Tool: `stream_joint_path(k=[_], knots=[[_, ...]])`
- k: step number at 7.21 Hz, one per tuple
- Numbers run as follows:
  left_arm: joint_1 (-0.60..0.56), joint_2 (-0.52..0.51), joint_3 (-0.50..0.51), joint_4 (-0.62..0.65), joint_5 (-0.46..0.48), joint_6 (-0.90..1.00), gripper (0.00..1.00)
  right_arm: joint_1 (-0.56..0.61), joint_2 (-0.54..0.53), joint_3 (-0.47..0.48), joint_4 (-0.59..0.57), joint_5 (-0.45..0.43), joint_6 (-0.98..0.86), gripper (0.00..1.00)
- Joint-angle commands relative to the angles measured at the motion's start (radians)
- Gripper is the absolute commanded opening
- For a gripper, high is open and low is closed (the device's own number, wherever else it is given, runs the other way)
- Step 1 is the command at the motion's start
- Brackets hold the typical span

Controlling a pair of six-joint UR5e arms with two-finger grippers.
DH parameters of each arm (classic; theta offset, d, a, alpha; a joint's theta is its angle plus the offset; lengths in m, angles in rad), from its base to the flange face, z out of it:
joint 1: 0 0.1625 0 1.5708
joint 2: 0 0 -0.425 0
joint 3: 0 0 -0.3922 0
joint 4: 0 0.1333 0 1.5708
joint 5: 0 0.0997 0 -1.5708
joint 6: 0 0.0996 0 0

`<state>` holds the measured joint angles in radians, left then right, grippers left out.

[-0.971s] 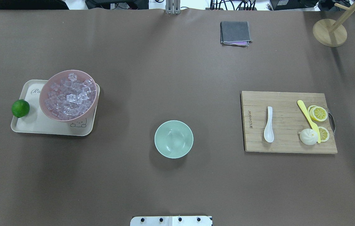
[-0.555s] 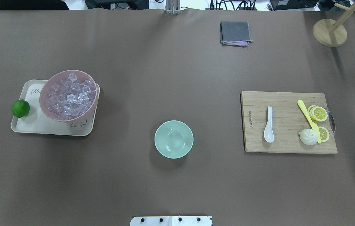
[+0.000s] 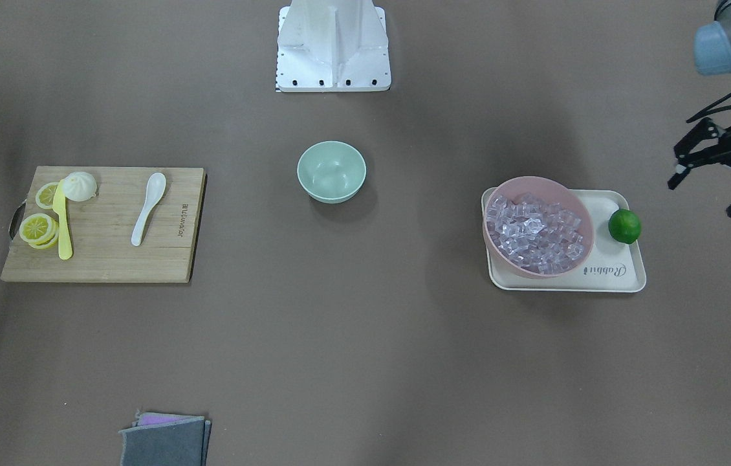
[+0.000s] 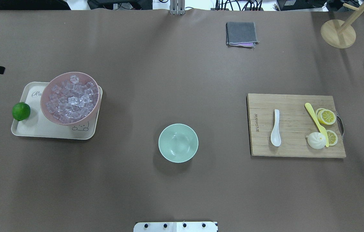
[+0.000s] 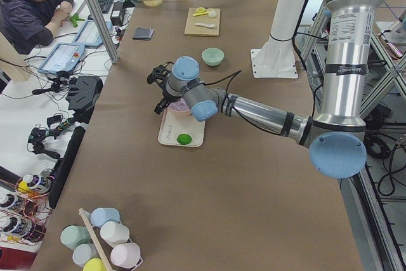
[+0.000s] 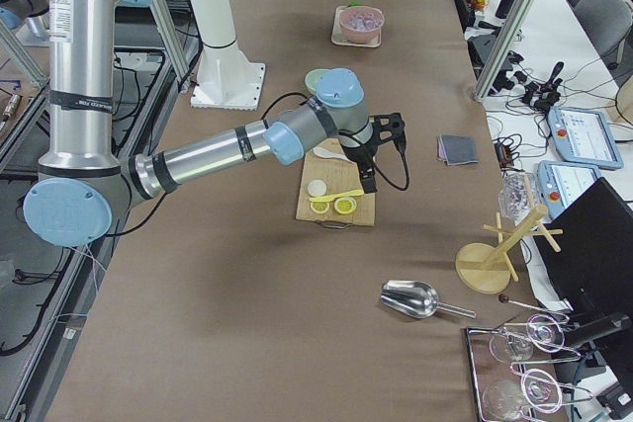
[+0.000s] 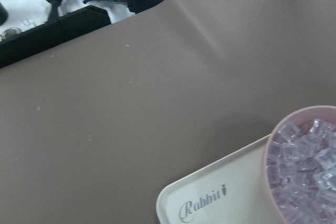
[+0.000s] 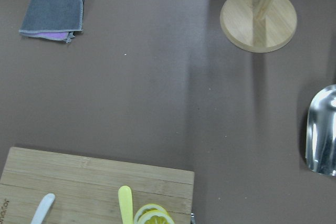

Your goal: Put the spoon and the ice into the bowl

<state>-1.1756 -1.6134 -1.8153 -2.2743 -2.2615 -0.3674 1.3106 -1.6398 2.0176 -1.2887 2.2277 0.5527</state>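
Nothing is in the mint-green bowl (image 4: 178,143) yet. I read it as bare inside in both the overhead and front-facing views, so both halves of the job are still to do.

Farthest left of that bowl, my left gripper (image 3: 702,199) hangs above the table, out past the tray (image 4: 40,130). Its fingers are spread wide with nothing between them. The left wrist camera takes in only the tray's corner and part of the pink bowl (image 4: 42,103), so I judge that arm is not yet lined up over the cubes.

The ice (image 4: 72,100) is heaped in the pink bowl on the tray, well to the left of the mint-green bowl. A lime (image 4: 21,111) sits beyond it at the tray's far edge.

To the right of the mint-green bowl, well apart from it, the white spoon (image 4: 275,129) lies flat on the wooden cutting board (image 4: 294,106). Its scoop end points toward the robot.

Farther right again, my right gripper (image 6: 381,160) hovers near the board's far side. I get a proper look at it only from the side camera, but its fingers are set wide and it holds nothing. The spoon lies on the board clear of it.

What remains is one cube lifted across and the spoon lifted across.
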Motion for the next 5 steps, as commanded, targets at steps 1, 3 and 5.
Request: stream_joint_path(k=[1, 3, 5], knots=[[0.146, -0.055, 0.005, -0.01, 0.014, -0.031, 0.97, -0.117, 0.014, 0.015, 0.0, -0.106, 0.12, 1.0], [0.258, -0.062, 0.025, -0.039, 0.123, -0.036, 0.97, -0.155, 0.02, 0.018, 0.002, -0.135, 0.144, 1.0], [0.287, -0.079, 0.062, -0.094, 0.166, -0.036, 0.91, -0.16, 0.018, 0.018, 0.002, -0.135, 0.144, 1.0]])
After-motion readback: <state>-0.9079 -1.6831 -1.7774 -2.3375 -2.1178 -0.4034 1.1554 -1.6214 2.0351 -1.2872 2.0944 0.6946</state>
